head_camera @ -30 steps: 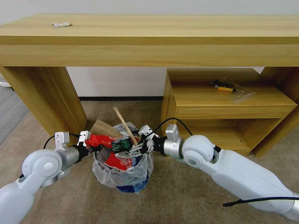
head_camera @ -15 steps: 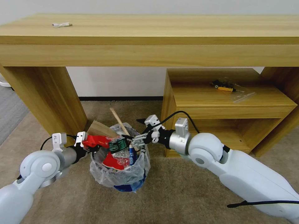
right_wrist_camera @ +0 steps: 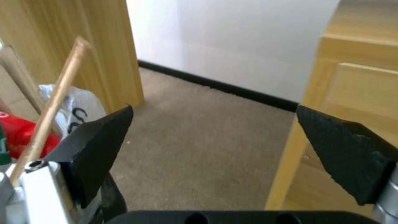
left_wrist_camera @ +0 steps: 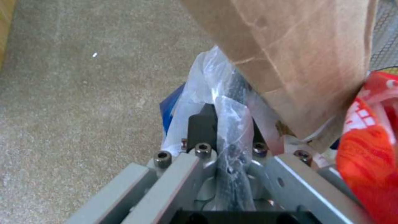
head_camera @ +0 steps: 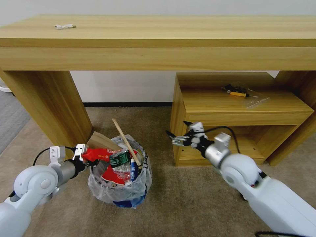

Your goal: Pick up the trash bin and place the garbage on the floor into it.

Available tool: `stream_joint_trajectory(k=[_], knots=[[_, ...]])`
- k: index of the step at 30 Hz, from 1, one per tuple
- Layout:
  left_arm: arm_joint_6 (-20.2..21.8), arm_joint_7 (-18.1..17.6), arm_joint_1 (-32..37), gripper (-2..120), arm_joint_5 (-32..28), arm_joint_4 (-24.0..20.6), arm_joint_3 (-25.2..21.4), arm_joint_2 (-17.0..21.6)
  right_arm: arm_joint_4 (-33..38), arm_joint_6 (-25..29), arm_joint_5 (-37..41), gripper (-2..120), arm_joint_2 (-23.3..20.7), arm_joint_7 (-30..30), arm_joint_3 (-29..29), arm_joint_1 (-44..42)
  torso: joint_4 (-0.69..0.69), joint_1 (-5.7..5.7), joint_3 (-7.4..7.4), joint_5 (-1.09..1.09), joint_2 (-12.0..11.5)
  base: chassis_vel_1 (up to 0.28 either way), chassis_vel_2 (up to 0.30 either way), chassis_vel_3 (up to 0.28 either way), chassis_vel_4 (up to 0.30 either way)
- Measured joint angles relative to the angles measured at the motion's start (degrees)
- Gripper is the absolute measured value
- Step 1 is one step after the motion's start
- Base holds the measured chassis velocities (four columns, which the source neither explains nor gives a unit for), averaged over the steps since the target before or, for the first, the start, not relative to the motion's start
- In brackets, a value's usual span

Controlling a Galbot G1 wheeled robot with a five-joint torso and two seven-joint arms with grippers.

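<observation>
The trash bin (head_camera: 126,199) is blue with a crinkly plastic liner and sits low over the beige floor (head_camera: 184,194). It is stuffed with garbage: cardboard (head_camera: 98,141), a stick (head_camera: 125,141), a red wrapper (head_camera: 98,154), a green-labelled bottle (head_camera: 118,158) and a red-white cup (head_camera: 112,176). My left gripper (head_camera: 86,159) is shut on the bin's left rim. In the left wrist view the left gripper (left_wrist_camera: 224,124) pinches liner and rim beside the cardboard (left_wrist_camera: 298,56). My right gripper (head_camera: 176,139) hangs open and empty right of the bin, and the right gripper (right_wrist_camera: 215,137) faces bare carpet.
A wooden desk spans the back, with its leg (head_camera: 56,102) just left of the bin. A low cabinet (head_camera: 237,108) stands on the right, close behind my right gripper, with a bagged black-yellow item (head_camera: 238,91) on top. Grey carpet (head_camera: 10,115) lies far left.
My right gripper drew back to the right from over the bin, leaving the green-labelled bottle inside. The left arm and the bin shifted slightly left and lower.
</observation>
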Motion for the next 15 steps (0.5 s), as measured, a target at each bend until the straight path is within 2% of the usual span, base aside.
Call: stream_joint_trajectory(k=[9,11,13,15], knots=[[0.00,0.50,-0.93,0,-0.44,0.48,0.40,-0.08,4.53,0.03,-2.37,100,0.95,1.70,2.92,-7.20,0.02,0.00,0.01,0.00,0.00,0.000,0.000,0.000,0.000],[0.00,0.48,-0.96,0,-0.77,0.23,0.22,-0.25,6.23,0.21,-4.34,100,1.35,2.11,6.41,-11.21,0.02,0.00,0.00,-0.03,0.00,0.000,0.000,0.000,0.000],[0.00,0.48,-0.94,0,-0.81,0.19,0.17,-0.27,6.44,0.39,-4.78,100,1.45,2.12,7.07,-12.08,0.02,0.00,0.01,-0.03,0.00,0.000,0.000,0.000,0.000],[0.00,0.45,-0.45,0,-0.94,-0.15,-0.44,-0.58,7.70,2.56,-8.60,100,2.60,1.79,13.05,-19.11,0.00,0.00,0.00,0.00,0.00,0.000,0.000,0.000,0.000]])
